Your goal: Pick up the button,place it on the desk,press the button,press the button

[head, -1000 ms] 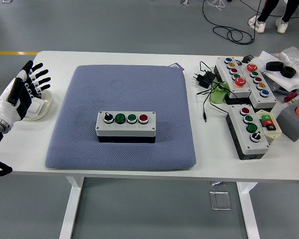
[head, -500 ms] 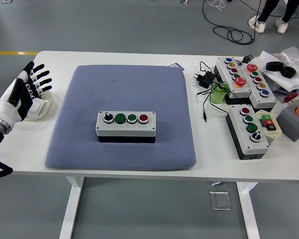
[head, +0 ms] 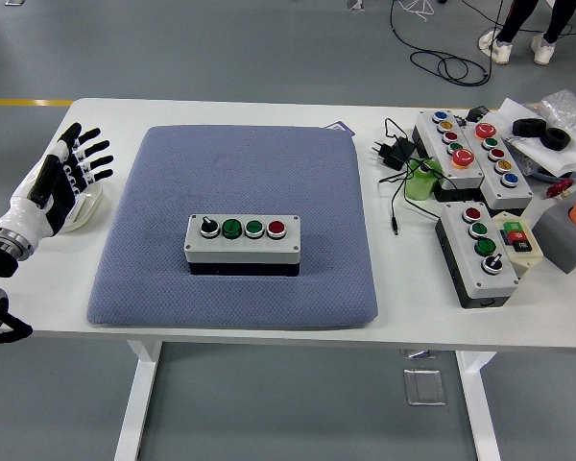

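Note:
A grey button box (head: pixel 242 239) sits in the middle of the blue-grey pad (head: pixel 173 279). It carries a black knob, two green buttons and a red button in a row. My left hand (head: pixel 72 163) hovers over the table's left end with its fingers spread, holding nothing, well to the left of the box. My right hand is out of view.
A white dish (head: pixel 84 206) lies under my left hand. Three more button boxes (head: pixel 482 248) stand at the right, with a black plug and cable (head: pixel 392 154), a green piece (head: pixel 420 181), tape rolls (head: pixel 542 131) and a grey block (head: pixel 566 235).
My left hand has moved a little to the right, toward the pad's left edge. The button box has not moved.

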{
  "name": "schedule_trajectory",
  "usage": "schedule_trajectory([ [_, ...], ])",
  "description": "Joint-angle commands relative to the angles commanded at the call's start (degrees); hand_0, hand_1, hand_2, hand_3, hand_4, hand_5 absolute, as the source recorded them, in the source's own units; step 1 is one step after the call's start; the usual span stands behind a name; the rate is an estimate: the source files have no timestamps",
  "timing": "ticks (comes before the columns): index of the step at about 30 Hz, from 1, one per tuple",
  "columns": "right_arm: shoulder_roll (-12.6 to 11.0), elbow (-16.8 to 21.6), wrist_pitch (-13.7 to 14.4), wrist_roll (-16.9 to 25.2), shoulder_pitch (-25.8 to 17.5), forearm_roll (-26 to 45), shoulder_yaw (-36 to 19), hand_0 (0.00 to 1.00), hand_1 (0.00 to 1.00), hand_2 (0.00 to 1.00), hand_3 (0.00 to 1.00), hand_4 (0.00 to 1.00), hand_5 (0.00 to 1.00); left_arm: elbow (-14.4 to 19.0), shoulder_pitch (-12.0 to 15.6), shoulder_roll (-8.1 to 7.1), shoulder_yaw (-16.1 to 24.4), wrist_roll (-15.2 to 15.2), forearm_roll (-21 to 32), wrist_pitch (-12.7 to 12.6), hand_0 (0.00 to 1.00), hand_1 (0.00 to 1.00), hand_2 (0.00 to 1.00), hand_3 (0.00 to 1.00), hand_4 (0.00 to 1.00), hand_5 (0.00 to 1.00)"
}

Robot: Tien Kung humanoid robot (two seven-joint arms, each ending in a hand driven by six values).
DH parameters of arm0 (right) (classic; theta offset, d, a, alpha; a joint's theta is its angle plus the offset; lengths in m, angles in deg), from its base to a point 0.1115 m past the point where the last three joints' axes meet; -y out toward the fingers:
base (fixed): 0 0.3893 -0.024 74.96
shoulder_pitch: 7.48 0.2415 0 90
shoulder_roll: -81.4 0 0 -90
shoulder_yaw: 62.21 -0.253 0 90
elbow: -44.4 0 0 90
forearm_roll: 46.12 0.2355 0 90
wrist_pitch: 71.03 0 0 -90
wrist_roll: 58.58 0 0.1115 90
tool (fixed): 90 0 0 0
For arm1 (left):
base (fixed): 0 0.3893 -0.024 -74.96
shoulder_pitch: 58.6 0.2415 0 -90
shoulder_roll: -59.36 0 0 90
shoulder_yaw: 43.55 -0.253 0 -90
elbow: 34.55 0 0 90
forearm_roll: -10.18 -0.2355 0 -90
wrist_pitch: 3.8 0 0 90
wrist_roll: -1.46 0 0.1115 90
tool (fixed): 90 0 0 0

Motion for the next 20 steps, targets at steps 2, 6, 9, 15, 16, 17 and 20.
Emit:
schedule_trajectory([
  [2, -0.01, 0.00, -0.02, -0.06, 0.11, -0.27, -0.21, 0.702, 0.695, 0.767, 0.622, 0.420, 0.255, -0.15, -0.01, 0.06, -0.10, 0.06, 0.41, 0.25, 0.811, 0.861, 0.940, 0.932, 0.727, 0.998],
  [6, -0.02, 0.00, 0.04, -0.18, 0.24, -0.35, -0.40, 0.702, 0.695, 0.767, 0.622, 0.420, 0.255, -0.71, 0.19, 0.16, -0.11, 0.89, 2.80, 2.39, 0.811, 0.861, 0.940, 0.932, 0.727, 0.998],
  [9, -0.04, 0.00, 0.00, -0.30, 0.27, -0.38, -0.36, 0.701, 0.695, 0.767, 0.621, 0.420, 0.255, -0.68, 0.24, 0.15, 0.10, 0.76, 2.70, 2.35, 0.817, 0.864, 0.943, 0.930, 0.725, 0.998],
  [15, -0.07, 0.00, -0.04, -0.35, 0.32, -0.26, -0.14, 0.704, 0.695, 0.767, 0.621, 0.419, 0.254, -0.64, -0.04, 0.13, 0.27, 0.84, 2.89, 2.75, 0.814, 0.861, 0.942, 0.931, 0.725, 0.998],
  [16, -0.07, 0.00, -0.02, -0.35, 0.35, -0.28, -0.16, 0.704, 0.695, 0.767, 0.621, 0.419, 0.254, -0.64, -0.09, 0.15, 0.25, 0.82, 2.89, 2.78, 0.814, 0.861, 0.942, 0.931, 0.725, 0.998],
  [17, -0.07, 0.00, -0.02, -0.34, 0.37, -0.27, -0.16, 0.704, 0.695, 0.767, 0.621, 0.419, 0.254, -0.64, -0.11, 0.15, 0.25, 0.82, 2.87, 2.79, 0.814, 0.861, 0.942, 0.931, 0.725, 0.998],
  [20, -0.08, 0.00, 0.03, -0.25, 0.49, -0.09, -0.06, 0.704, 0.695, 0.767, 0.621, 0.419, 0.254, -0.70, -0.10, 0.13, 0.34, 0.86, 2.81, 2.82, 0.814, 0.861, 0.942, 0.931, 0.725, 0.998],
])
